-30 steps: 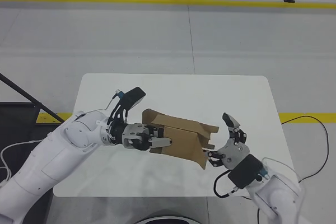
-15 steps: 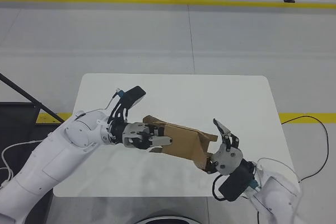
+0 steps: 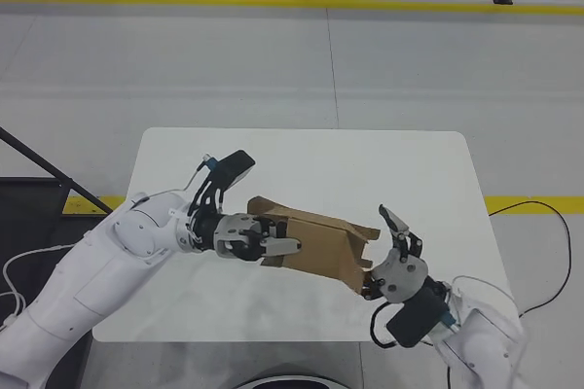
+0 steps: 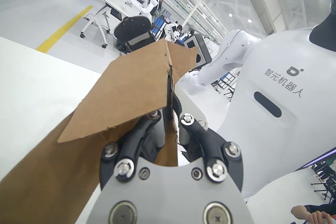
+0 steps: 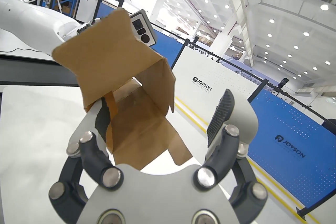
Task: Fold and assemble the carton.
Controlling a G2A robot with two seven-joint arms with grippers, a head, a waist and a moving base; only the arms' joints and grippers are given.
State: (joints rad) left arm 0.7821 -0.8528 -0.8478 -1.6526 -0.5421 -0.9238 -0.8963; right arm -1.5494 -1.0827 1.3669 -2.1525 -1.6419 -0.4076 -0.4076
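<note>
A brown cardboard carton (image 3: 316, 246) is held above the middle of the white table (image 3: 409, 165), lying lengthwise between my two arms. My left gripper (image 3: 273, 243) is shut on the carton's left end, its fingers (image 4: 147, 128) clamping a cardboard wall (image 4: 126, 88). My right gripper (image 3: 382, 255) stands open at the carton's right, open end. One finger (image 5: 101, 114) lies against the edge of a side panel (image 5: 105, 62), the other finger (image 5: 223, 109) is clear of the cardboard. The carton's hollow inside (image 5: 139, 114) and a loose bottom flap (image 5: 173, 141) face the right wrist camera.
The table's front edge (image 3: 234, 340) runs close below both arms. A black frame (image 3: 19, 151) and dark mat (image 3: 10, 224) stand off the table's left side. Bare table surface lies behind the carton and at the right.
The right gripper shifted slightly at the carton's open end and now touches a side panel. The carton shifted slightly, still held by the left gripper.
</note>
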